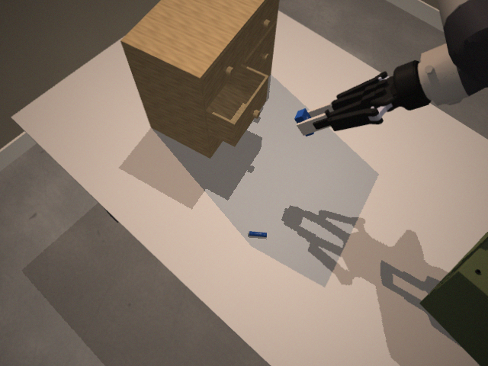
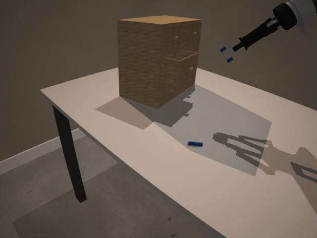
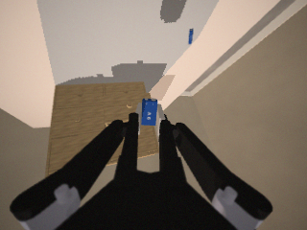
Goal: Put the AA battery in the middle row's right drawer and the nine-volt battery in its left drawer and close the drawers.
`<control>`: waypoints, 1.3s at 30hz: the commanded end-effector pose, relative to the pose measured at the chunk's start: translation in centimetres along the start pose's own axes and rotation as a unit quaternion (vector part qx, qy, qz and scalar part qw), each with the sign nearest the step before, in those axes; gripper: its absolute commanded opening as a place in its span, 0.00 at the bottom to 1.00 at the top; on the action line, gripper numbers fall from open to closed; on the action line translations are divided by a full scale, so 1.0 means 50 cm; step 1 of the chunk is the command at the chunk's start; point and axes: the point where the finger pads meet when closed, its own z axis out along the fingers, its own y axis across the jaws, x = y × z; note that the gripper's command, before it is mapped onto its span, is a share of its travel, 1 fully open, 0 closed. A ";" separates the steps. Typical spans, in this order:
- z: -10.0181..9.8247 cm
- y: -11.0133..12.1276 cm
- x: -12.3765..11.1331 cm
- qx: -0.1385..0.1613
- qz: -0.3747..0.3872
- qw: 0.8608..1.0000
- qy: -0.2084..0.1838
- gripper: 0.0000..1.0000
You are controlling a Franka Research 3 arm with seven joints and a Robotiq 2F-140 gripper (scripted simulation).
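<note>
My arm reaches in from 2 o'clock, pincer (image 1: 305,123) nearly closed on 9V battery (image 1: 301,114), held above counter (image 1: 413,177) near chest (image 1: 189,59).

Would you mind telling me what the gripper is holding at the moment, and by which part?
The gripper is shut on the blue nine-volt battery, pinching it near one end so the rest sticks out beyond the fingertips, in the air in front of the chest.
</note>
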 end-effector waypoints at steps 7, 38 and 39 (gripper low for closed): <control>-0.004 -0.013 -0.004 0.021 -0.013 1.000 -0.016 0.14; -0.008 -0.027 -0.005 0.043 -0.019 0.999 -0.026 0.14; -0.008 -0.027 -0.005 0.043 -0.019 0.999 -0.026 0.14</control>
